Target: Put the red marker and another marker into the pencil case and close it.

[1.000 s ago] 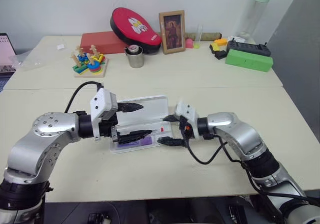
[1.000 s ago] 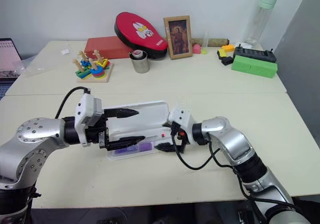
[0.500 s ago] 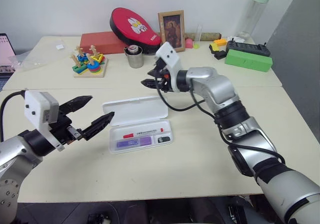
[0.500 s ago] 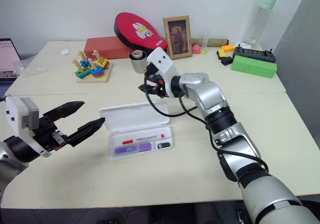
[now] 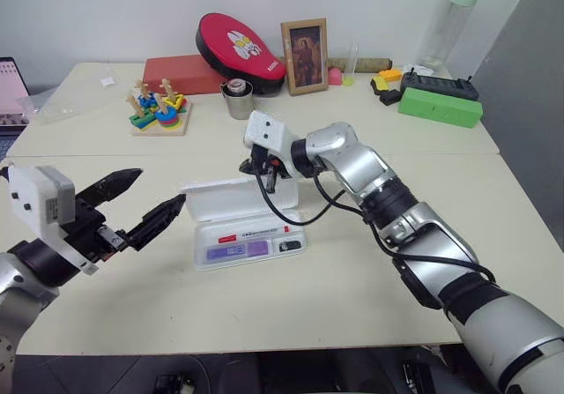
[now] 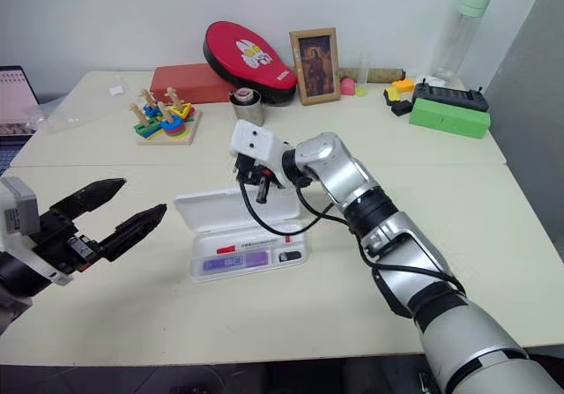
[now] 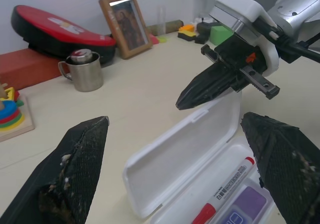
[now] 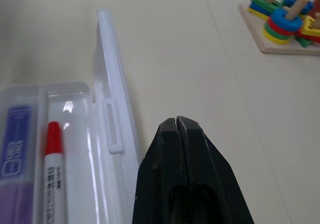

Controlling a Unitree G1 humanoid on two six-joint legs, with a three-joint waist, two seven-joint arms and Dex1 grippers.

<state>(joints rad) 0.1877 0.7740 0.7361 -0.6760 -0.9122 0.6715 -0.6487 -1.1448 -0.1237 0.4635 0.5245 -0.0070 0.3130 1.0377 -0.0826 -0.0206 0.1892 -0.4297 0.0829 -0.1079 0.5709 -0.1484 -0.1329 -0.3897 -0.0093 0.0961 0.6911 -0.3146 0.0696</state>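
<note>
The pencil case (image 5: 242,222) lies open, its lid partly hidden by the right gripper (image 5: 268,180) — fingers pressed together, empty; the left gripper (image 5: 145,202) is spread wide, holding nothing.

The pencil case (image 5: 247,226) lies open at the table's (image 5: 352,288) middle, its lid tilted up at twelve o'clock of the tray. In the tray lie the red marker (image 5: 256,233) and, at its six o'clock, the other marker (image 5: 236,250). A small piece (image 5: 287,245), hard to make out, lies at that marker's three o'clock. The right gripper (image 5: 267,178) hangs just behind the lid. The left gripper (image 5: 148,202) sits at nine o'clock of the case, apart from it.
</note>
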